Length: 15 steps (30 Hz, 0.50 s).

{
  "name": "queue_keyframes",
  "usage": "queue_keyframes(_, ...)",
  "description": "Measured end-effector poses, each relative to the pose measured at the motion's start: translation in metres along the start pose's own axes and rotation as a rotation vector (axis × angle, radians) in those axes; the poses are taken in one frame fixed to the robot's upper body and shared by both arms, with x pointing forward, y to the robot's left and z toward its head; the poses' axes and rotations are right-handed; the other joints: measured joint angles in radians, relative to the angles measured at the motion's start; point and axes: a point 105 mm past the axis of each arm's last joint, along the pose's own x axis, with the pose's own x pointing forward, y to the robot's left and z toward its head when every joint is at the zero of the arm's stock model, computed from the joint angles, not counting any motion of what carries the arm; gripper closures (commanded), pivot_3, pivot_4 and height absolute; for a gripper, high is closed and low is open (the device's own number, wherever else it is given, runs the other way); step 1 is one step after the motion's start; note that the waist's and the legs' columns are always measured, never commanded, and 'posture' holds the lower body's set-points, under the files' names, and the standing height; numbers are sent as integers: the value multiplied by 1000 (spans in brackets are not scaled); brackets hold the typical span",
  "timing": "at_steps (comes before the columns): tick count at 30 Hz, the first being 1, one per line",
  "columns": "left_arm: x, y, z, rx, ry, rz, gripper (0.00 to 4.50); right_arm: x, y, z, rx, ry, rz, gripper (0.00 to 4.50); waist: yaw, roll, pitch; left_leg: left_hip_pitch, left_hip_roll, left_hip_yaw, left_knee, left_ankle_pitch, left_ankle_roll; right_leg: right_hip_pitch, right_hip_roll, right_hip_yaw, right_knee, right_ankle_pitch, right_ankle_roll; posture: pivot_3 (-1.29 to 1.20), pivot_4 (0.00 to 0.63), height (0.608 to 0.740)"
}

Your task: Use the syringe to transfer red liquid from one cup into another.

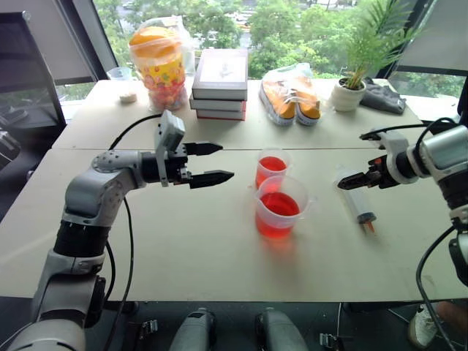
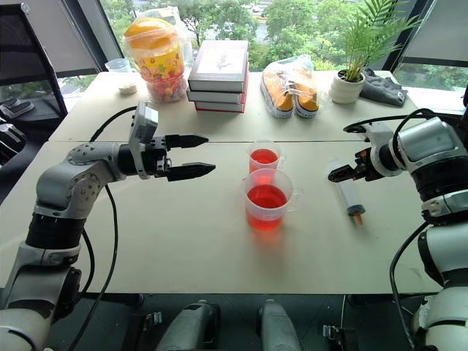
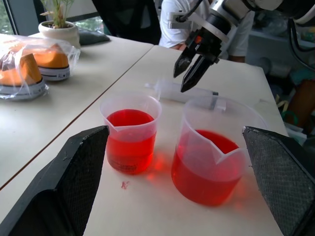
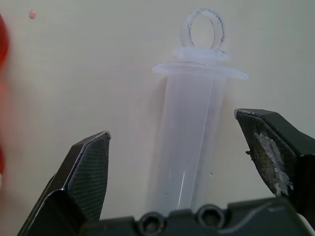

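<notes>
Two clear cups with red liquid stand mid-table: the wider handled beaker [image 1: 279, 208] in front and the smaller plain cup [image 1: 272, 167] just behind it. To their right the clear syringe [image 1: 358, 201] lies flat, its orange tip [image 1: 368, 225] toward the table's front edge. My right gripper [image 1: 351, 180] hangs over the plunger end, pointing down. In the right wrist view its open fingers [image 4: 88, 167] straddle the syringe barrel [image 4: 189, 147] without touching it. Left of the cups, my left gripper [image 1: 212, 163] is held level and open, pointing at the cups with nothing in it.
At the back stand a stack of books [image 1: 219, 84], a bag of colourful snacks [image 1: 157, 62], bagged orange shoes [image 1: 292, 95], a potted plant [image 1: 351, 88] and a grey cloth [image 1: 384, 99]. A person in a white shirt [image 3: 172, 19] is beyond the table's right end.
</notes>
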Motion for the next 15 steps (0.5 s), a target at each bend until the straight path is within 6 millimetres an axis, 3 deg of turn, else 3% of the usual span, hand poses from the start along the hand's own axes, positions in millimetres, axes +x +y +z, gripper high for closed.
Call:
queue_keyframes(5, 0, -1, -2, 5, -3, 11, 0, 21, -4, -11, -43, 95, -12, 27, -2, 0, 0, 0, 0, 1, 2, -1, 2, 0, 0, 0, 3, 0, 0, 0, 150, 740)
queue_keyframes(10, 1, -3, -5, 3, -6, 17, 0, 27, -2, -7, -37, 115, -6, 27, -5, 0, 0, 7, 0, 0, 4, -2, 3, 5, 1, 0, 7, 0, -1, 0, 150, 740)
queue_keyframes(13, 1, -3, -5, 7, -8, 24, 0, 29, -1, -5, -11, 117, -1, 856, -6, 0, 0, 7, 0, -1, 6, -1, 3, 5, 2, 0, 8, 1, -1, 0, 150, 740)
queue_keyframes(15, 1, -3, -5, 6, -10, 27, 0, 30, 2, -2, 3, 114, 5, 1951, -8, 0, 0, 7, 0, -1, 6, -1, 3, 5, 2, 0, 9, 1, -1, 0, 150, 740)
